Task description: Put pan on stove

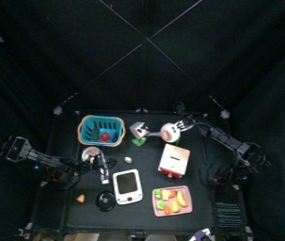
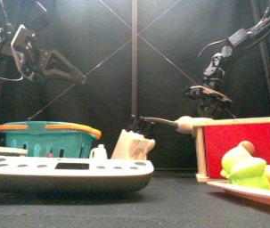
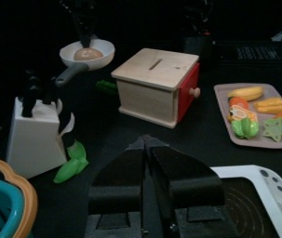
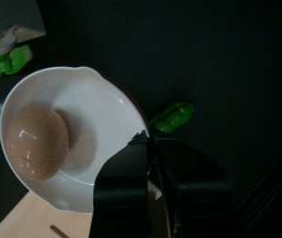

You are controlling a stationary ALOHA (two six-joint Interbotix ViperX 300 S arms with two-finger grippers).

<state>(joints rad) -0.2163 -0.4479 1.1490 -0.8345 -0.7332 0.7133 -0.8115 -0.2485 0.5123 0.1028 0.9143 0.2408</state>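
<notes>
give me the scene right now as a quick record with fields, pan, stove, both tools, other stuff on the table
pan: pale round pan with an egg-like thing inside, lifted above the table
held by: right tool, shut on the pan's rim
stove: white slab at the table's front, burner bare
left tool: shut, empty, hanging over the stove's end
pan on stove: not yet
other things: teal basket, red-and-white box, tray of toy fruit, white holder of utensils
</notes>
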